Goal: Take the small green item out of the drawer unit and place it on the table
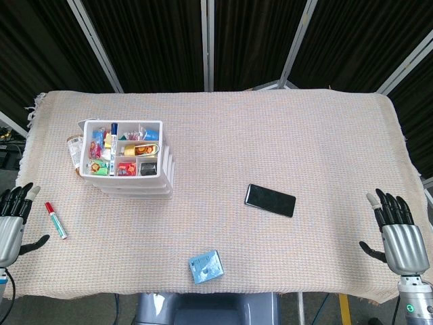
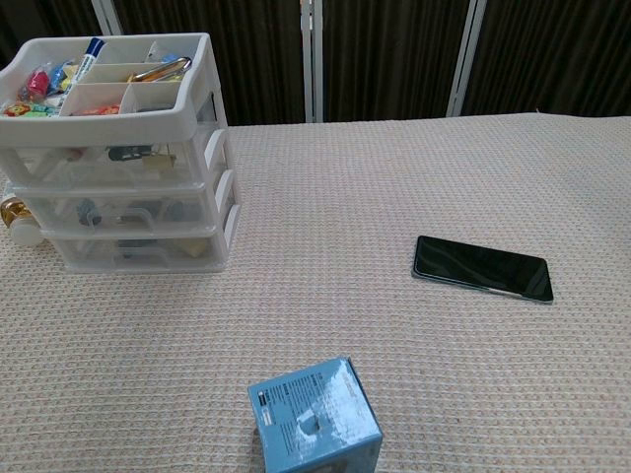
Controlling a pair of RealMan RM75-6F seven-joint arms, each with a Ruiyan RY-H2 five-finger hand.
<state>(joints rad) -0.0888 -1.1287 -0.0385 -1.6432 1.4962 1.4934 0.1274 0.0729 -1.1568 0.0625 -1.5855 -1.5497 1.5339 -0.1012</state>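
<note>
Head view: left hand [image 1: 11,220] and right hand [image 1: 398,233] hang above the near table edges, fingers spread, holding nothing; the small green item [image 1: 99,170] lies in the near-left compartment of the drawer unit [image 1: 128,160] top tray, so the nearer left hand should descend from above and pinch without snagging neighbouring clutter. Chest view: neither hand shows; the tray stands crowded, the green item itself partly visible.

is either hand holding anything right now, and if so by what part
Nothing is held. The left hand and the right hand hang above the near table corners with fingers apart, touching nothing. The drawer unit stands untouched.
</note>
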